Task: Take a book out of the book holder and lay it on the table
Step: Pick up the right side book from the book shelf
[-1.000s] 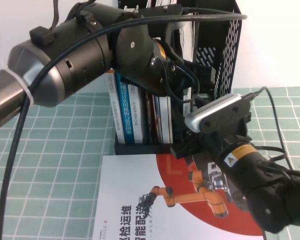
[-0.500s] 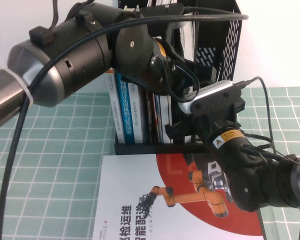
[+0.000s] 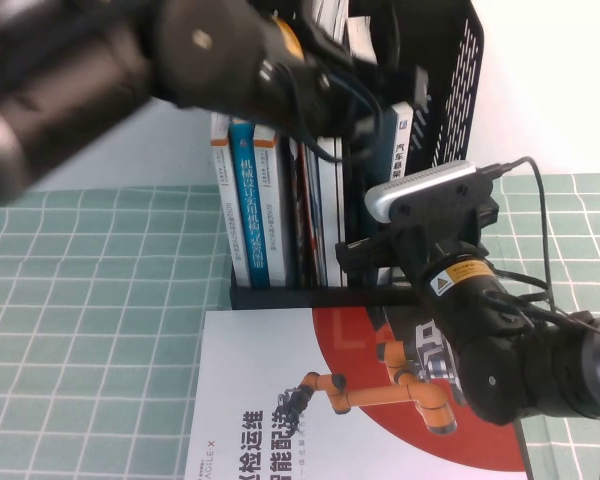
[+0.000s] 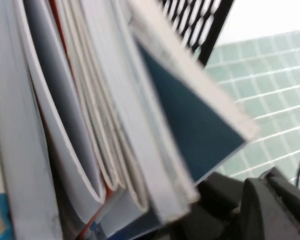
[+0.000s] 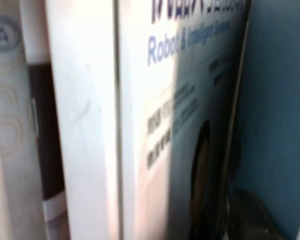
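The black book holder (image 3: 450, 90) stands upright on the green gridded table (image 3: 90, 300) and holds a row of upright books. The white book (image 3: 332, 215) stands in the middle of that row, to the right of a blue-spined book (image 3: 252, 215). A red-and-white book (image 3: 280, 400) lies flat on the table in front of the holder. The left gripper (image 3: 365, 110) is above the row at the book tops; its finger state cannot be determined. The right gripper (image 3: 365, 262) is against the lower spines at the holder's front; its finger state cannot be determined.
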Tool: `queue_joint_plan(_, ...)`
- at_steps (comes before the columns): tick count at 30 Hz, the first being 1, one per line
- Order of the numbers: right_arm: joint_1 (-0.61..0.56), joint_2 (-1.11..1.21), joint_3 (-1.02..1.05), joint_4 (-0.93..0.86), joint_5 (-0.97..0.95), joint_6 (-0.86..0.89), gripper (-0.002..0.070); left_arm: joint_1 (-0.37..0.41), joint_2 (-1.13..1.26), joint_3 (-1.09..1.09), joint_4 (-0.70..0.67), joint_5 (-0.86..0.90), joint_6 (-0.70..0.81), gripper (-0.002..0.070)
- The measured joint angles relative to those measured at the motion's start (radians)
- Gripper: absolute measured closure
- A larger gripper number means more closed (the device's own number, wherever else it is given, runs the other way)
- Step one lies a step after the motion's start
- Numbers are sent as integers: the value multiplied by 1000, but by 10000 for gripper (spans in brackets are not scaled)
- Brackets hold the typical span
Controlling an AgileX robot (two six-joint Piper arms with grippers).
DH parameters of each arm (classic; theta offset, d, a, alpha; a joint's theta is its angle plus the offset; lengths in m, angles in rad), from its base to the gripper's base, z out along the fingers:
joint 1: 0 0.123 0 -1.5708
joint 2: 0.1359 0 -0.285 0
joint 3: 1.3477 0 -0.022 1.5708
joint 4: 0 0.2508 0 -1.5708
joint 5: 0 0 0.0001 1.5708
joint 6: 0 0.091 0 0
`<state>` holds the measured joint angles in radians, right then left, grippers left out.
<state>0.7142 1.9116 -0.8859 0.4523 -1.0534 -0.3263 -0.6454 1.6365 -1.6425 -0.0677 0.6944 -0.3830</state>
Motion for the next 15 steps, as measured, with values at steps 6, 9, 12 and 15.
queue_joint_plan(6,2,-85,9,6,42,-57,542,0,-147,-29,25,45,30,678)
queue_joint_plan(9,2,-167,9,-20,49,-132,538,0,-218,-47,56,98,47,678)
queue_joint_plan(12,2,-267,11,-65,28,-243,543,0,-291,-50,110,170,53,678)
queue_joint_plan(15,-6,-379,11,-117,13,-319,543,0,-360,-50,168,248,60,678)
